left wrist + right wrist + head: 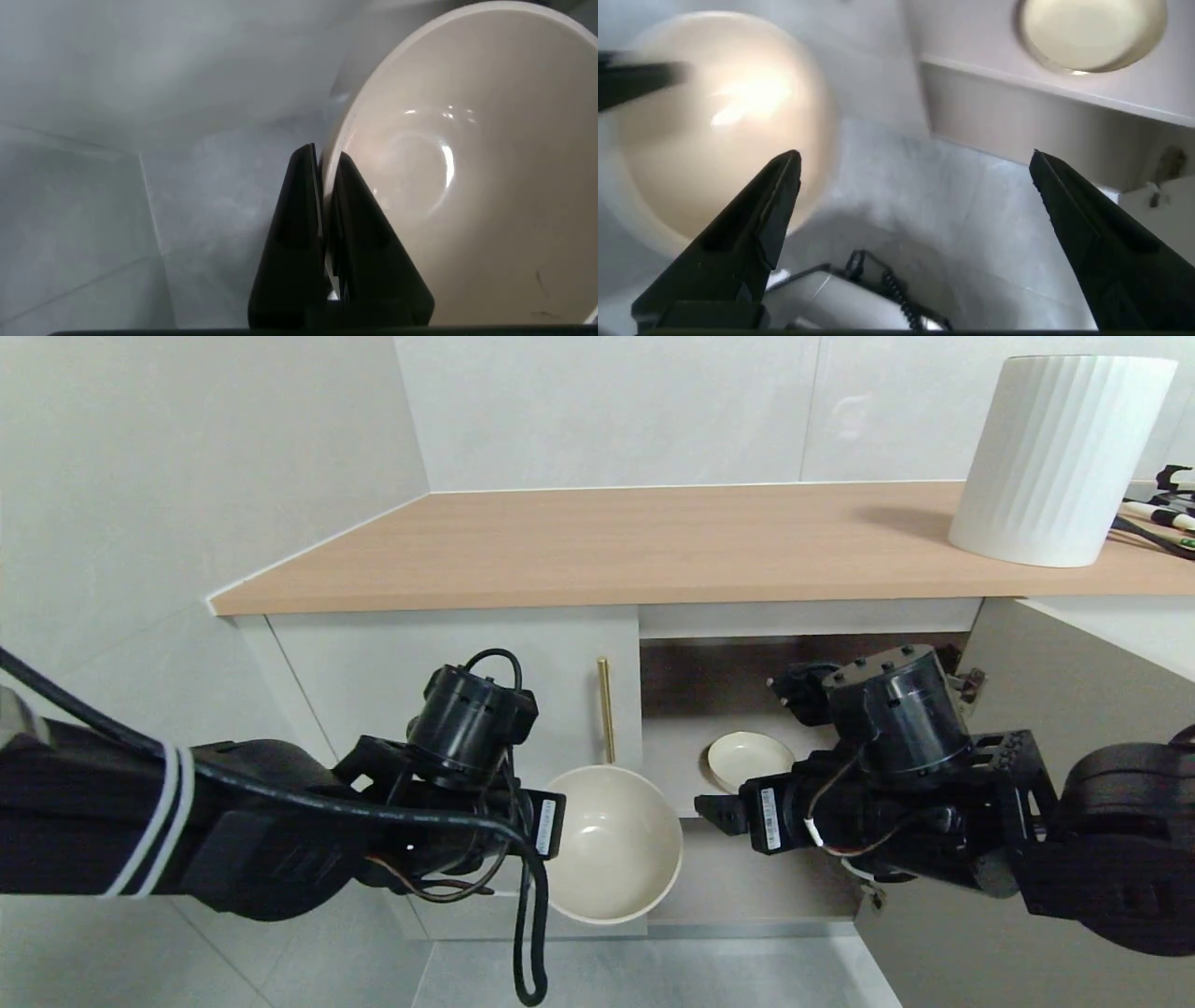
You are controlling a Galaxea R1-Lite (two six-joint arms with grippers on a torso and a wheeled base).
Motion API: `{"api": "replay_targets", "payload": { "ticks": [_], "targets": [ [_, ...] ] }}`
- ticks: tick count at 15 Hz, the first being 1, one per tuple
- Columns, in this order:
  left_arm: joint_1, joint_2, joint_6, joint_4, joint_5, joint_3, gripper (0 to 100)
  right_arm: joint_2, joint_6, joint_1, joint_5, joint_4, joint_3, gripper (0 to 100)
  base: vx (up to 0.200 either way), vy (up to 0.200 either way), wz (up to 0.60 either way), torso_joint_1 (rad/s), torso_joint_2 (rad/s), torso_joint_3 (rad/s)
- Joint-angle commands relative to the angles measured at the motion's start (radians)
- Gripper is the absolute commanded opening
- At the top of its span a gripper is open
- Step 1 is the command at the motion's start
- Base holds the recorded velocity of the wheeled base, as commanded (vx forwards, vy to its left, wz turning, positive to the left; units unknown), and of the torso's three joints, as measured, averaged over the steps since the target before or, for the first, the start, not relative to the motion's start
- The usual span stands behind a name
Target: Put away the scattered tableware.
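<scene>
A cream bowl (611,845) hangs in the air in front of the lower cabinet, held by its rim. My left gripper (325,201) is shut on that rim, one finger inside and one outside the bowl (467,177). A small cream dish (750,760) lies on the shelf inside the open cabinet, also seen as the dish (1090,34) in the right wrist view. My right gripper (910,191) is open with nothing between its fingers, level with the bowl (715,117) and just in front of the cabinet opening.
The wooden countertop (607,541) carries a tall white ribbed container (1060,457) and several utensils (1158,513) at the far right. The cabinet door (1046,709) stands open on the right. A closed door with a brass handle (606,709) is on the left. Grey tiled floor (653,975) lies below.
</scene>
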Motion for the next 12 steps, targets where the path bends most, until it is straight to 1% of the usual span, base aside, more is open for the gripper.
{"api": "replay_targets", "payload": {
  "ticks": [1,2,3,4,6,7,9,12],
  "targets": [
    [-0.033,0.063,-0.001,-0.021,0.024,0.002,0,-0.014,-0.001,0.033,0.000,0.000,0.008,100,0.000,0.000,0.00,0.000,0.00,0.000],
    [-0.043,0.076,-0.002,-0.046,0.038,0.004,0,0.005,-0.001,0.043,0.000,0.000,0.010,100,0.000,0.000,0.00,0.000,0.00,0.000],
    [-0.043,0.076,-0.002,-0.046,0.038,0.004,0,0.005,-0.001,0.043,0.000,0.000,0.010,100,0.000,0.000,0.00,0.000,0.00,0.000],
    [-0.043,0.077,-0.004,-0.093,0.052,0.019,0,0.041,0.003,0.053,0.000,0.000,0.008,100,0.000,0.000,0.00,0.000,0.00,0.000],
    [-0.048,0.071,-0.010,-0.124,0.064,0.028,0,0.066,0.004,0.056,0.000,-0.002,0.004,100,0.000,0.000,0.00,0.000,0.00,0.000],
    [-0.060,0.071,-0.015,-0.143,0.081,0.031,0,0.086,0.018,0.061,-0.001,-0.008,-0.001,100,0.000,0.000,0.00,0.000,0.00,0.000],
    [-0.065,0.069,-0.016,-0.149,0.093,0.031,0,0.110,0.036,0.067,-0.003,-0.011,-0.015,100,0.000,0.000,0.00,0.000,0.00,0.000],
    [-0.069,0.060,-0.016,-0.153,0.093,0.033,0,0.123,0.072,0.069,-0.004,-0.011,-0.035,100,0.000,0.000,0.00,0.000,0.00,0.000]
  ]
}}
